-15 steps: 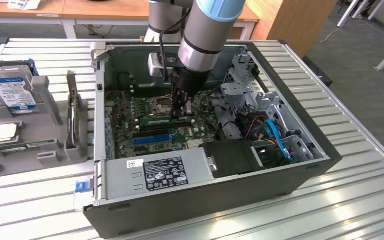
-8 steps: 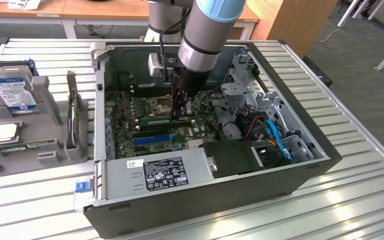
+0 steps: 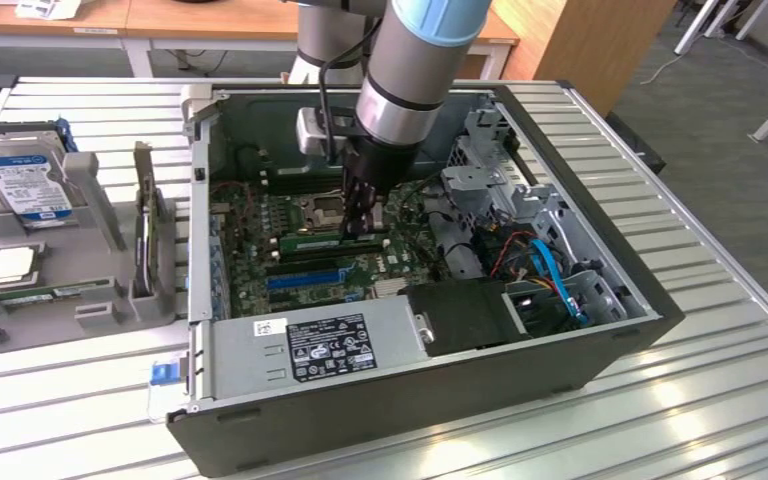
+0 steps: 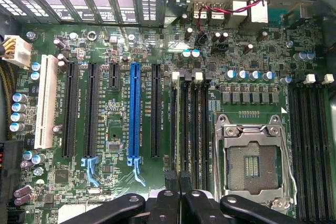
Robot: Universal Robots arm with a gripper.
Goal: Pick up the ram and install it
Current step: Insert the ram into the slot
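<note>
The ram (image 3: 315, 240) is a thin green stick standing on edge in a memory slot of the motherboard, inside the open computer case (image 3: 624, 335). My gripper (image 3: 361, 232) reaches straight down into the case and is shut on the stick's upper edge, towards its end on the exterior view's right. In the wrist view the black fingertips (image 4: 169, 178) sit close together, and my gripper (image 4: 177, 178) is at the end of the row of memory slots (image 4: 188, 124). A second green stick (image 3: 21, 297) lies in the grey holder (image 3: 104, 300) outside the case.
Beside the memory slots are the open silver processor socket (image 4: 252, 163) and a blue expansion slot (image 4: 134, 111). A power supply (image 3: 317, 345) fills the case's near side and a drive cage (image 3: 491, 190) with cables its right. The holder also carries a hard drive (image 3: 17, 185) and a processor chip (image 3: 8, 265).
</note>
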